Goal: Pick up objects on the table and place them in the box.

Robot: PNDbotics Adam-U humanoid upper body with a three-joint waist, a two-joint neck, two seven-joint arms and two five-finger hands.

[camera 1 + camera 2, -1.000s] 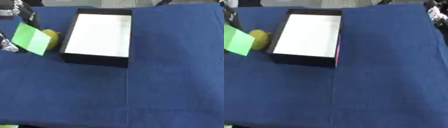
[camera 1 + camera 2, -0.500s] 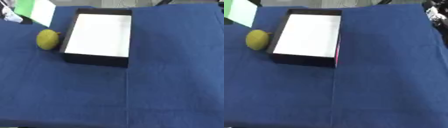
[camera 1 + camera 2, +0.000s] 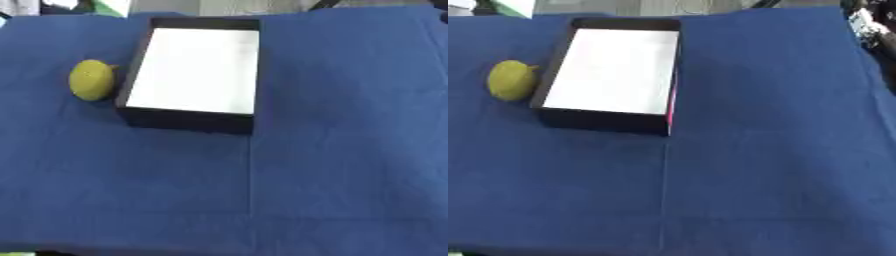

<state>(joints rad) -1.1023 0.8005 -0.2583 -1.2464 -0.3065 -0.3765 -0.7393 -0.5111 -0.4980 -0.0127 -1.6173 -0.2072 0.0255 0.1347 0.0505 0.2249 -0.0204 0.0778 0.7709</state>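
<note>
1. The left hand (image 3: 66,4) shows only as a pale sliver at the top left edge, just beside a green card (image 3: 112,6); I cannot tell how its fingers stand or whether they hold the card.
2. The right hand (image 3: 866,25) shows as a dark, silver-flecked shape at the upper right edge, over the cloth's border; its fingers cannot be made out.
3. The box (image 3: 194,122) is black-walled with a white floor, open-topped, lying on the blue cloth (image 3: 332,165) left of centre, with nothing visible inside.
4. A yellow-green lemon (image 3: 92,80) lies on the cloth just beside the box's left wall.
</note>
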